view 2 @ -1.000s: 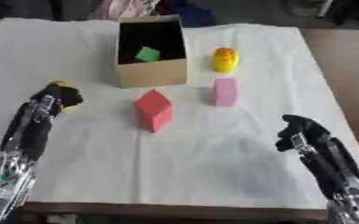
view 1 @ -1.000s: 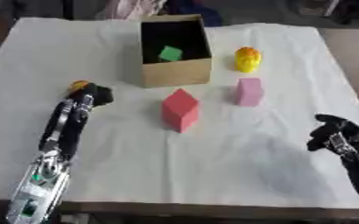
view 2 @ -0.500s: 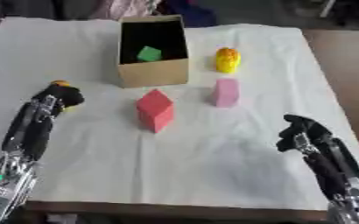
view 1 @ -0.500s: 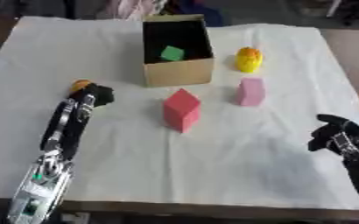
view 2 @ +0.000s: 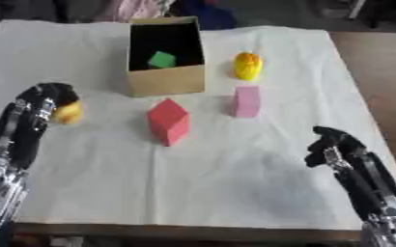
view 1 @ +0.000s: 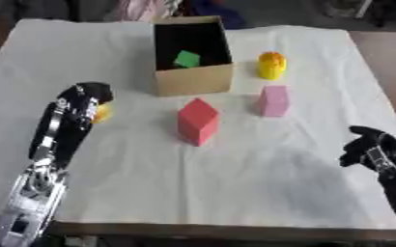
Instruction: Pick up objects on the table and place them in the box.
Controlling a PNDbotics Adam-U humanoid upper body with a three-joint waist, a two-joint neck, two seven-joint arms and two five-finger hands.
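Left hand (view 1: 85, 99), left of centre, fingers curled over a small yellow-orange ball (view 2: 67, 112) on the white cloth (view 1: 235, 183); whether it is gripped cannot be told. The ball is probably light and apt to roll: pinch across its middle. Box (view 1: 194, 79) upper centre, green block (view 1: 186, 59) inside. Right hand (view 2: 332, 147), lower right, curled, empty.

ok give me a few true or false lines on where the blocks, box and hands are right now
1. A green block lies inside the box. True.
2. The red block is in the box. False: it stands on the cloth in front of the box.
3. The pink block is right of the red block. True.
4. The left hand is at the yellow object beside the box. False: it is at a small yellow thing near the left edge.
5. The right hand holds the pink block. False: it holds nothing.
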